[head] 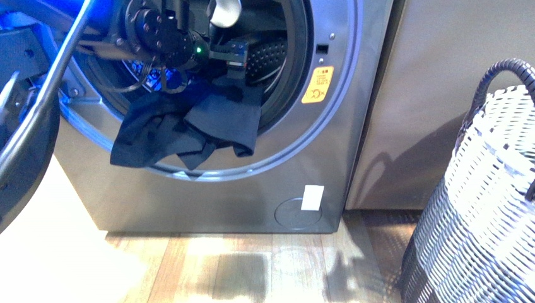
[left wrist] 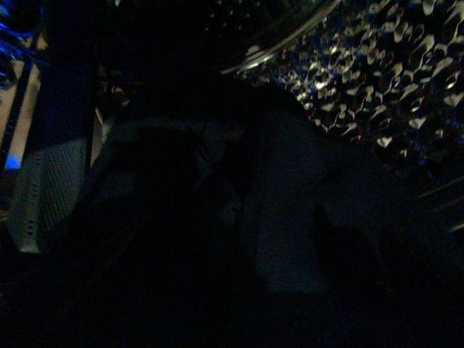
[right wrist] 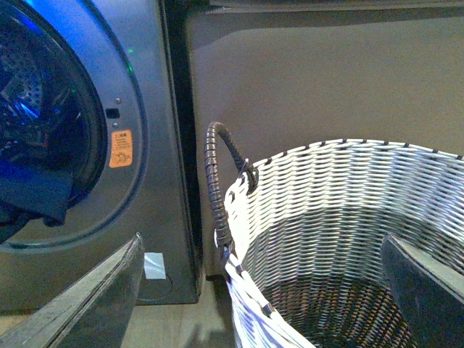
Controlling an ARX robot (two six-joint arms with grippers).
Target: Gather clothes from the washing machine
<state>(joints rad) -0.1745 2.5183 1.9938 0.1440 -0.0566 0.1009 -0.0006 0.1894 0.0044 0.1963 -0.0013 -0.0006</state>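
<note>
The grey washing machine (head: 328, 158) stands with its porthole open. The dark navy clothes (head: 189, 129) hang out over the lower rim of the porthole and reach up towards the drum. My left gripper (head: 235, 68) is inside the porthole, open at the upper edge of the clothes. The left wrist view is dark. In the right wrist view, the washing machine (right wrist: 152, 167) and a corner of the clothes (right wrist: 36, 199) show off to one side. My right gripper (right wrist: 261, 304) hangs open over the basket's rim, its fingers (right wrist: 101, 304) wide apart and holding nothing.
A grey-white-black woven basket (head: 492, 189) with a dark handle stands on the wooden floor at the right. The machine's open door (head: 25, 126) juts out at the far left. A grey panel (head: 416, 95) fills the wall beside the machine.
</note>
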